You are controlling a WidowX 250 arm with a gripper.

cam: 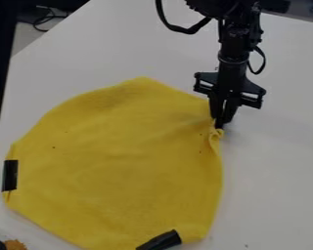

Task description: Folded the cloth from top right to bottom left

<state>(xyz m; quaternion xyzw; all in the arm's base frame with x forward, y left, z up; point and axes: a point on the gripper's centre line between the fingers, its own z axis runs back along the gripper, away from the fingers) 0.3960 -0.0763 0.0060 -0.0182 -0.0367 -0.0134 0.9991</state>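
Note:
A yellow cloth lies spread on the white table, roughly round in outline. Black pieces lie at its left edge and its bottom edge. The black gripper points down at the cloth's upper right edge, its fingers close together with a small bunched, puckered bit of cloth at their tips. Faint creases run from that spot into the cloth.
The white table extends to the right of and above the cloth. A dark object with an orange-brown piece is at the bottom left corner. Dark cables show beyond the table's upper left edge.

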